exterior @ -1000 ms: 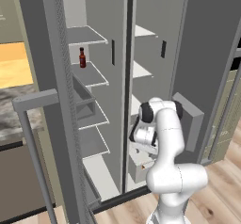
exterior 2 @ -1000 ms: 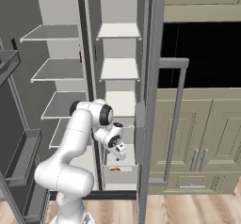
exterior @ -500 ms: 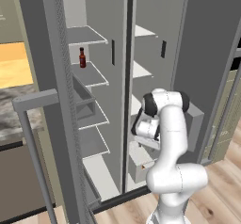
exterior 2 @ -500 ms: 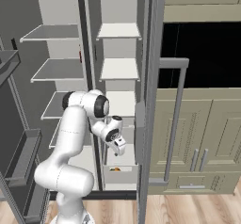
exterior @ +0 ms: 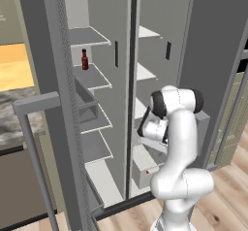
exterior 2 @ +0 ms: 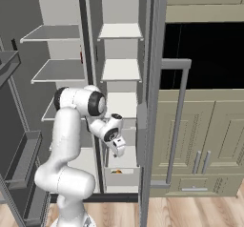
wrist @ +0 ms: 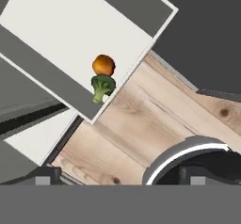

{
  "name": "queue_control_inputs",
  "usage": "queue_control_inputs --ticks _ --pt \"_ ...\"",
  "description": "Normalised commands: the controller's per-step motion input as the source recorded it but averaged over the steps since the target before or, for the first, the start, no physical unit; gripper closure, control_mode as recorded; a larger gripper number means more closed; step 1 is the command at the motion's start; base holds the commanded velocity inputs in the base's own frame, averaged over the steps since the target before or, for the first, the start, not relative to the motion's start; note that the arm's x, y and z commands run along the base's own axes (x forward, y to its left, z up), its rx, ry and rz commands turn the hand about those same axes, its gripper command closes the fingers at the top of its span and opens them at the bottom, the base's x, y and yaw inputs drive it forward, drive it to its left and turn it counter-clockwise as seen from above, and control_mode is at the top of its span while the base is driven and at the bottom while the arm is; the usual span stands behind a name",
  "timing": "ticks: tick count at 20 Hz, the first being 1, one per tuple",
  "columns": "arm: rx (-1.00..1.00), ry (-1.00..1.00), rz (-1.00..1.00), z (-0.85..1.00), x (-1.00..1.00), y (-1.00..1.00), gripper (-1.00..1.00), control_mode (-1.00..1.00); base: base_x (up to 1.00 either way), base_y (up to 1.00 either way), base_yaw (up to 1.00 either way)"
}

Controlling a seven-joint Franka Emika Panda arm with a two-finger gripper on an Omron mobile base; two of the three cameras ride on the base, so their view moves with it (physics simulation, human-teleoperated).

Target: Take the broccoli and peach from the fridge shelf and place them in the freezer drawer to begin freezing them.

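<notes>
- Left base view: a slim red sauce bottle (exterior: 85, 59) stands on an upper fridge shelf (exterior: 92, 77) at the left; lower right, the freezer drawer (exterior: 141, 160) stands open.
- Hand view: the broccoli (wrist: 102, 87) touches the peach (wrist: 103, 65), both in the drawer's corner, at its front edge.
- Right base view: the claw (exterior 2: 119, 150) hangs above the drawer; whether it is spread or pressed together, I cannot tell.

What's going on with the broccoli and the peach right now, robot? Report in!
Tool above the freezer drawer, carrying nothing I can see. Broccoli and peach both in the drawer, touching. Nothing in the way.
</notes>
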Motion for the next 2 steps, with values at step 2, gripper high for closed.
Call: queue_control_inputs --ticks 2 --pt "0.0 -0.06 -0.08 0.21 -0.8 0.01 -1.0 -1.0 0.0 0.0 0.0"
